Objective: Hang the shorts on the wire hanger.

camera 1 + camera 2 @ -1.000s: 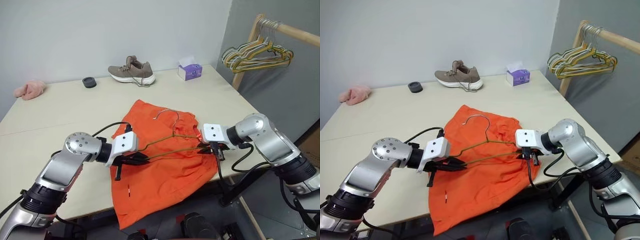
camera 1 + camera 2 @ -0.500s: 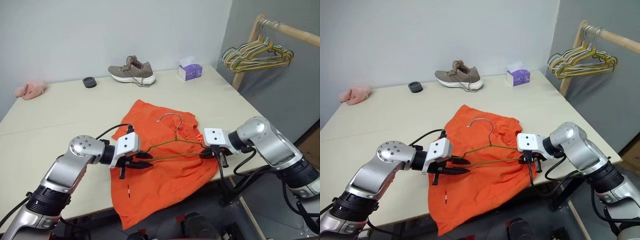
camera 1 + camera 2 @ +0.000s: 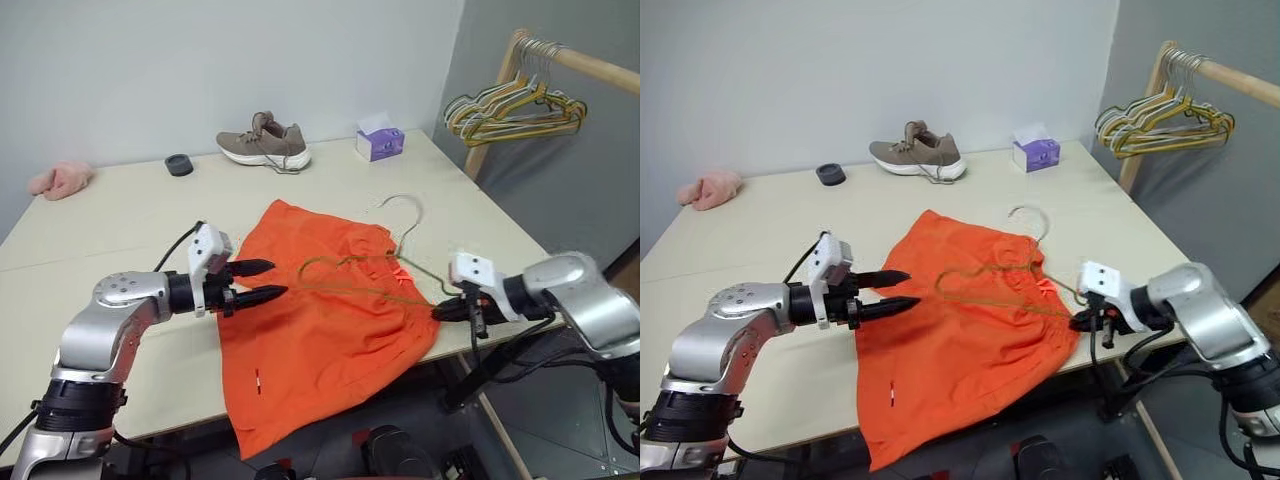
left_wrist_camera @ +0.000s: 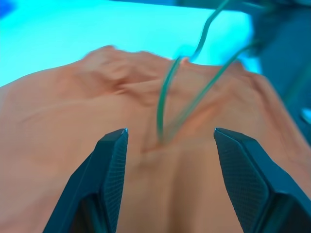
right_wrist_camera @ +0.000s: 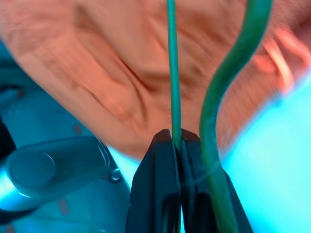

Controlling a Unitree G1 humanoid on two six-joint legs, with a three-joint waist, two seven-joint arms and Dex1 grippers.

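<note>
One end of the wire hanger (image 3: pixel 385 262) has been let go by the now part-open left gripper (image 3: pixel 262 281); it is pinched by the right gripper (image 3: pixel 447 309), so the shorts (image 3: pixel 320 330) are not hung yet

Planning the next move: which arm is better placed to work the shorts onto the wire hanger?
Probably the left. The left gripper is open and free at the shorts' edge, while the right gripper is shut on the wire hanger.
</note>
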